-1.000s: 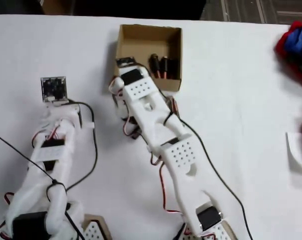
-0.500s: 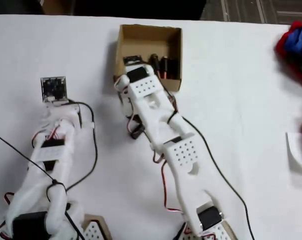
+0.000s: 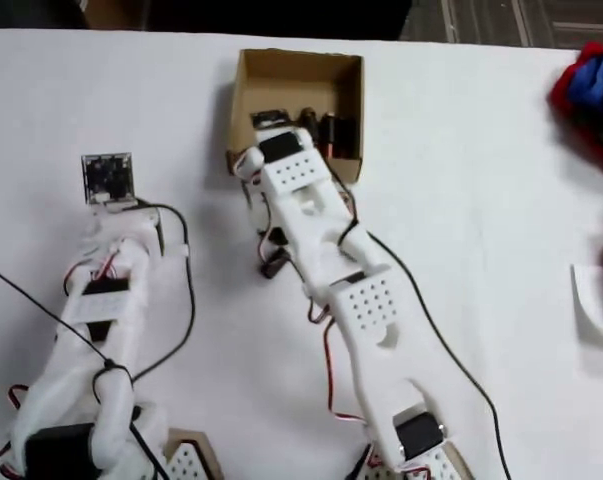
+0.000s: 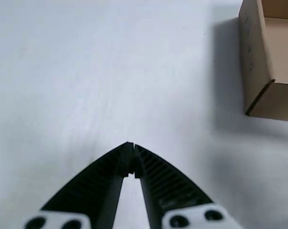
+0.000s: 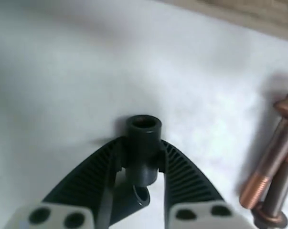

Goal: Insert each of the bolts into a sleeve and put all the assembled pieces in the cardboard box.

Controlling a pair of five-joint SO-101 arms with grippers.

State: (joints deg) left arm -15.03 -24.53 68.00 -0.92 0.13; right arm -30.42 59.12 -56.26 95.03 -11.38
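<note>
The cardboard box stands at the back middle of the table, and its corner shows in the left wrist view. Copper bolts with dark sleeves lie inside it on the right. My right arm stretches to the box's near left part. In its wrist view my right gripper is shut on a black sleeve whose open end faces the camera. The copper bolts lie beside it, apart. My left gripper is shut on nothing, over bare white table left of the box.
The left arm lies along the table's left side with a black cable looped beside it. A red and blue cloth heap and a white object sit at the right edge.
The right arm has swung a little to the right and farther over the box's near edge. The left arm has kept still.
</note>
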